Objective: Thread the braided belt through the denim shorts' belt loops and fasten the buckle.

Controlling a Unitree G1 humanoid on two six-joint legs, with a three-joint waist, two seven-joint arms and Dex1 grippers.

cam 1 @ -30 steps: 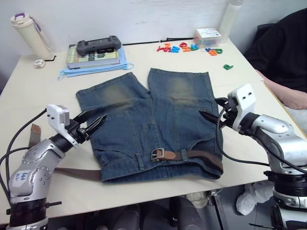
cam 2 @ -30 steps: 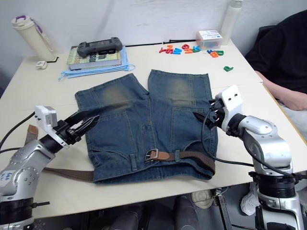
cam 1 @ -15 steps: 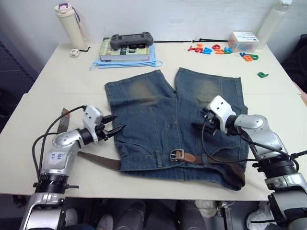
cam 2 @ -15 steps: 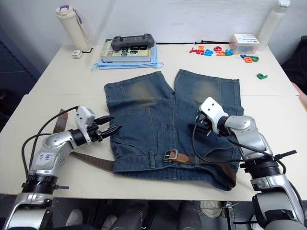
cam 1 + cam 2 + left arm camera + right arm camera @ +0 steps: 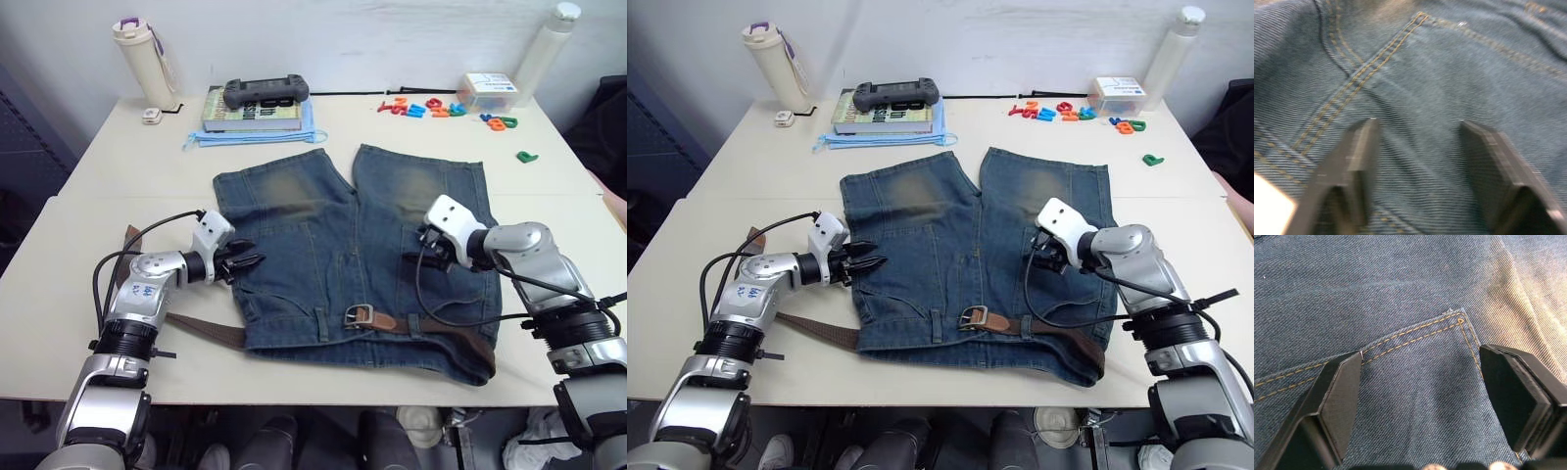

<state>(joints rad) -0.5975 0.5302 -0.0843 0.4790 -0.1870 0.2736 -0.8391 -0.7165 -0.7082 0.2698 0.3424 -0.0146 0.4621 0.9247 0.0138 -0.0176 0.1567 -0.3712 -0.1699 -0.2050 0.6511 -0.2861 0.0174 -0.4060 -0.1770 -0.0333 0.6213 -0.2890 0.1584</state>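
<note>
The denim shorts (image 5: pixel 343 230) lie flat mid-table, waistband toward me. The braided belt (image 5: pixel 446 333) runs along the waistband, its silver buckle (image 5: pixel 359 315) and tan tip near the middle. Its loose brown tail (image 5: pixel 201 329) trails off the shorts' left side. A belt loop (image 5: pixel 323 319) stands just left of the buckle. My left gripper (image 5: pixel 249 262) is at the shorts' left edge, open, with denim (image 5: pixel 1420 88) under its fingers (image 5: pixel 1354 156). My right gripper (image 5: pixel 419 257) hovers open over a pocket corner (image 5: pixel 1459 323) on the right leg.
At the back stand a cream bottle (image 5: pixel 142 59), a book with a black game controller (image 5: pixel 257 93) on a blue cloth, coloured plastic letters (image 5: pixel 431 106), a small white box (image 5: pixel 487 88) and a white bottle (image 5: pixel 544 49). A person's dark sleeve (image 5: pixel 607 127) is at the right edge.
The camera view has shifted. My left gripper has moved right onto the shorts' edge with its fingers closer together. The right gripper's fingers have also narrowed.
</note>
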